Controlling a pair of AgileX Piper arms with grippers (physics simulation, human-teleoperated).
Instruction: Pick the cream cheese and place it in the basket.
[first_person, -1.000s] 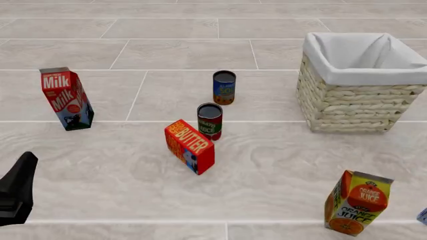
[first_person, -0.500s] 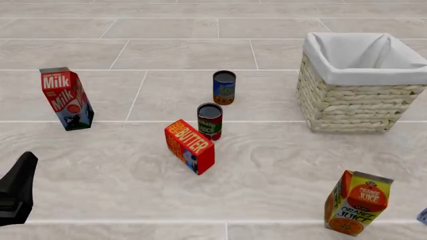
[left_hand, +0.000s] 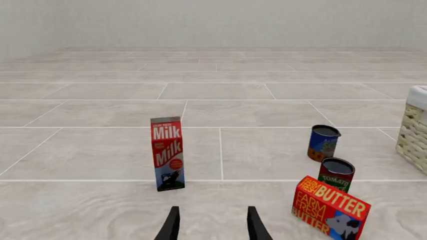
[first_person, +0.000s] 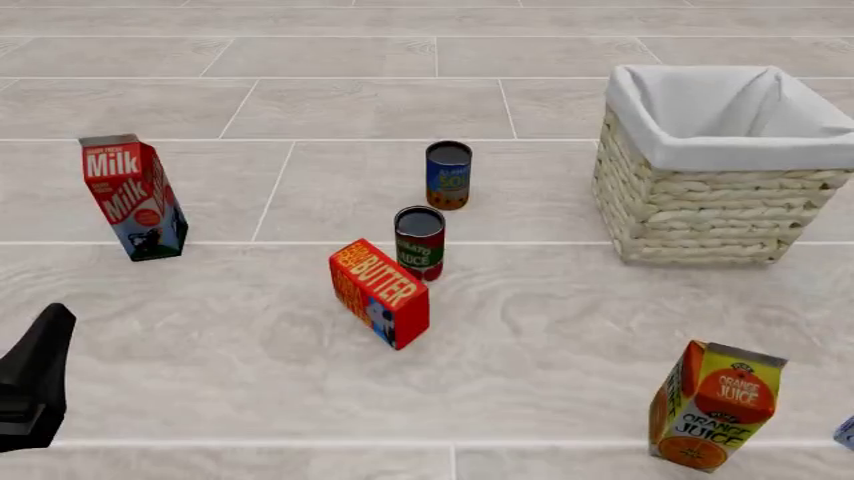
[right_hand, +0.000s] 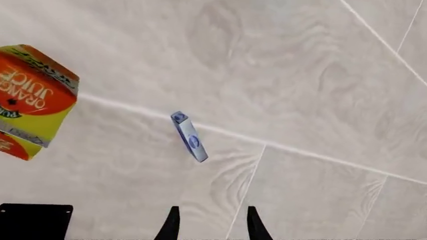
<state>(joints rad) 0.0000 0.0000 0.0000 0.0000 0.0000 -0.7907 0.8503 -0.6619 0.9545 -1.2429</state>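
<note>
The cream cheese is a small pale blue and white packet standing on edge on the floor tiles, just beyond my right gripper, which is open and empty. In the front view only a blue sliver of the cream cheese shows at the right edge, beside the orange juice carton. The basket stands at the back right, wicker with a white lining; its edge shows in the left wrist view. My left gripper is open and holds nothing, low at the near left.
A milk carton stands at the left. A red butter box and two cans sit mid-floor. An orange juice carton stands near the front right, close to the packet. The left arm's black body is at the lower left.
</note>
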